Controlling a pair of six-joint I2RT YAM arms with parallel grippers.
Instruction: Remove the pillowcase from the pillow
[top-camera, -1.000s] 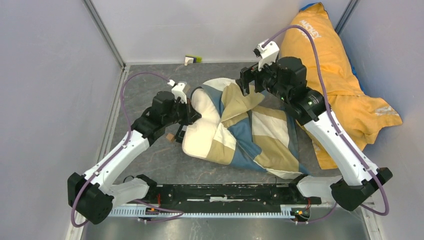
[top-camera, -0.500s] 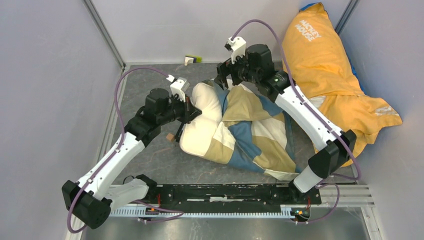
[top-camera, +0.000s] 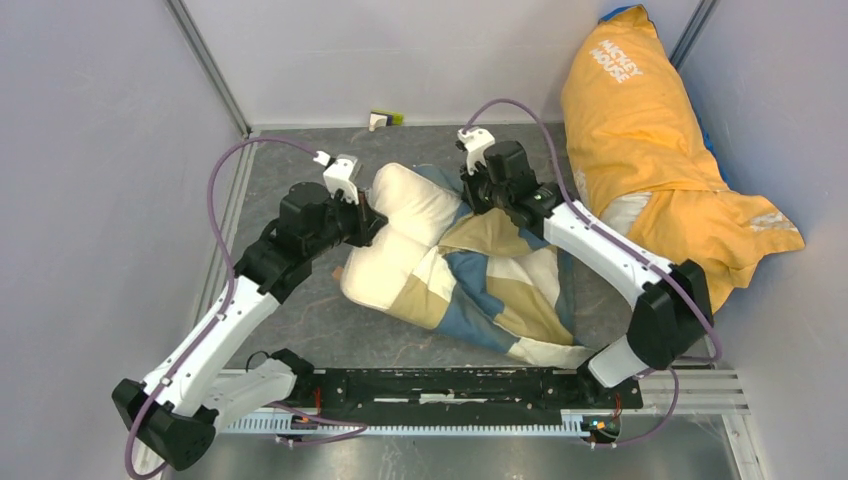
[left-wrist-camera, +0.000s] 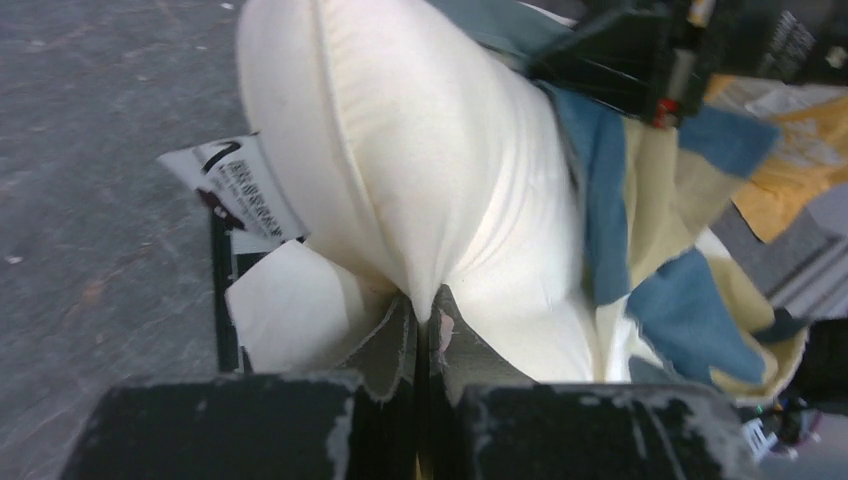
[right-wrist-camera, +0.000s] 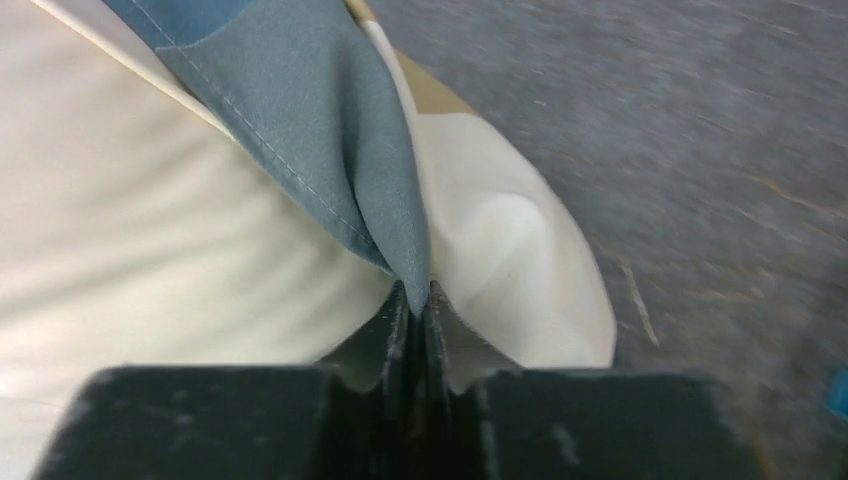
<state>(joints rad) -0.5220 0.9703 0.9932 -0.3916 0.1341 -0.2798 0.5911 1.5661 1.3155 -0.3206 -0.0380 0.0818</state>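
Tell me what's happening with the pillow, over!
Left tool shut on pillow, bare end. Right tool shut on pillowcase, blue fold. Pillowcase partly off. Orange bundle off right, not blocking.

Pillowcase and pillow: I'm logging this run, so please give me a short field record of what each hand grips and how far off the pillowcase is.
left hand: shut on the pillow, pinching its bare cream end
right hand: shut on the pillowcase, pinching a blue fold at its edge
pillow: far-left end bare, the rest inside the pillowcase
pillowcase: bunched over the near-right part, not yet off
nearby: orange bundle at the right, apart from both hands
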